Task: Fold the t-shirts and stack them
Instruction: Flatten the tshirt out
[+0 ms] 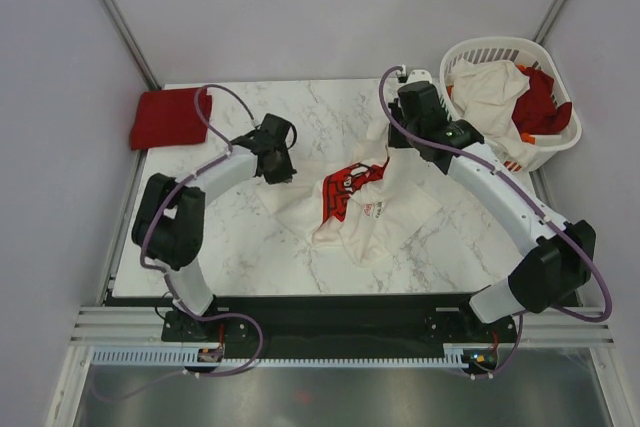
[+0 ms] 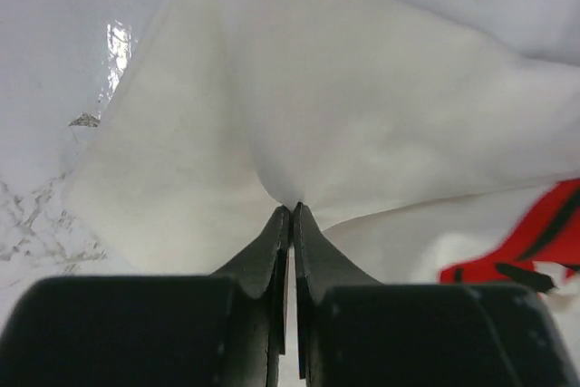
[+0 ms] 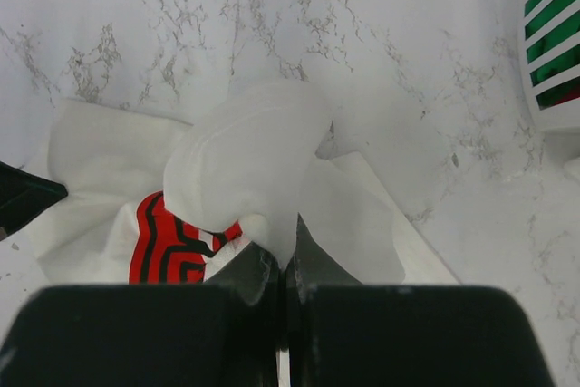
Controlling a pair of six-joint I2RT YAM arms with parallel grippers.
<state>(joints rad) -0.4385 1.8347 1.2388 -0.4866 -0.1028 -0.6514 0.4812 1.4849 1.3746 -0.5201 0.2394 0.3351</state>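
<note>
A cream-white t-shirt (image 1: 385, 209) with a red graphic lies crumpled in the middle of the marble table. My left gripper (image 1: 277, 169) is shut on the shirt's left edge; in the left wrist view its fingertips (image 2: 292, 210) pinch a fold of white cloth (image 2: 317, 106). My right gripper (image 1: 405, 137) is shut on the shirt's far right part, and the cloth (image 3: 254, 160) bunches up over its closed tips (image 3: 285, 256). A folded red t-shirt (image 1: 168, 117) lies at the table's far left corner. More t-shirts, white (image 1: 490, 87) and red (image 1: 540, 102), fill the basket.
A white slatted laundry basket (image 1: 560, 147) stands at the far right corner of the table, close behind my right arm. The table's left edge (image 1: 130, 217) runs beside my left arm's elbow. Grey walls enclose the table.
</note>
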